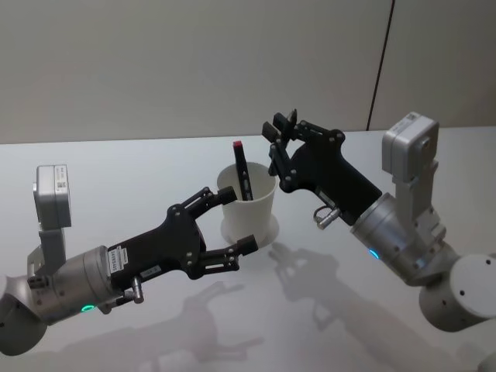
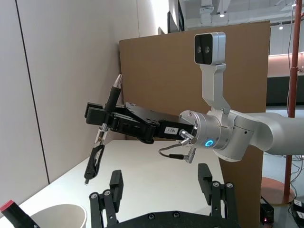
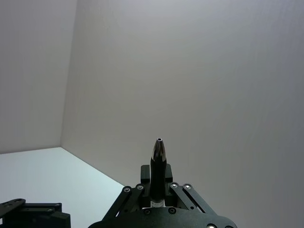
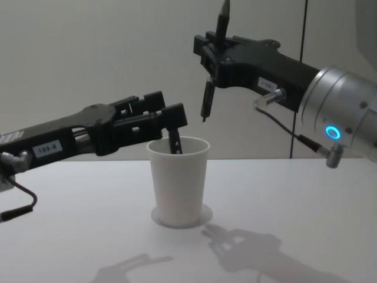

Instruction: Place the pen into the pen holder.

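White table (image 1: 116,167), pen holder (image 1: 246,209) upright on it

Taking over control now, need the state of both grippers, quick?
Left gripper: open, holding nothing, beside the pen holder.
Right gripper: shut on a black pen, above the pen holder.

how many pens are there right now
2: one red-capped pen stands in the cup; one black pen is held upright by the right gripper. More could be hidden inside.
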